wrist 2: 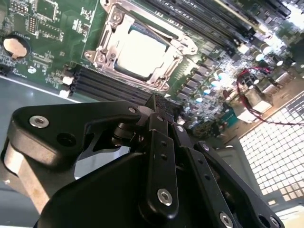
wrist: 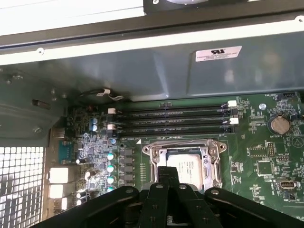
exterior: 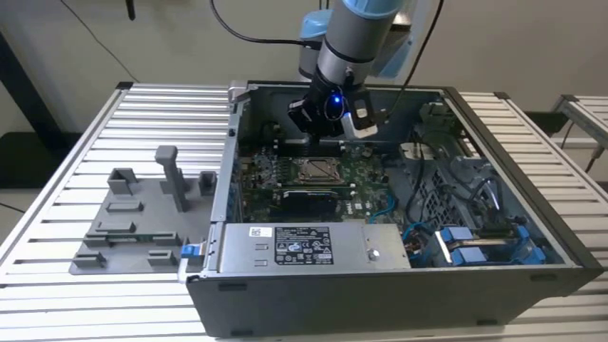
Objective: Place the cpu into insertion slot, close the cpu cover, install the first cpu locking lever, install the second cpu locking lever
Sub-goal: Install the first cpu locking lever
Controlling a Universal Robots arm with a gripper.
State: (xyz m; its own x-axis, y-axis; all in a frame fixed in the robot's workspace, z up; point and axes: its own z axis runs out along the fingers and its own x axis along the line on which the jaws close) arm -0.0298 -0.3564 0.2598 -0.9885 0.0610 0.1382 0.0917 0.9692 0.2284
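Both wrist views put the cpu [wrist 2: 141, 51] already seated in its socket on the motherboard [wrist: 266, 152], its pale metal top showing through the window of the cpu cover [wrist 2: 172, 43], which lies flat around it. So I judge the chip placed and the cover down; whether either locking lever is latched I cannot make out.

My gripper [wrist 2: 160, 110] hangs above the socket, its fingers drawn tight together with nothing between them, the tips just short of the cover's near edge and clear of the board. In the exterior view the gripper [exterior: 321, 128] sits inside the open computer case [exterior: 399, 285], slightly beyond the socket.

Risks from here, as I read them:
- The levers are thin wire; closed tips coming down a little off could slide past and land on the cover frame or the chip's top, scratching it.
- Just beyond the fingertips run the dark memory slots [wrist 2: 109, 85], and to one side stand rows of small capacitors [wrist: 110, 164]. A sideways sweep with a lever could clip them.
- Pushing a lever while the cover is not fully flat could bind it and load the socket unevenly.
- The arm's cable [exterior: 256, 35] hangs near the case wall; a wide wrist turn might snag it.
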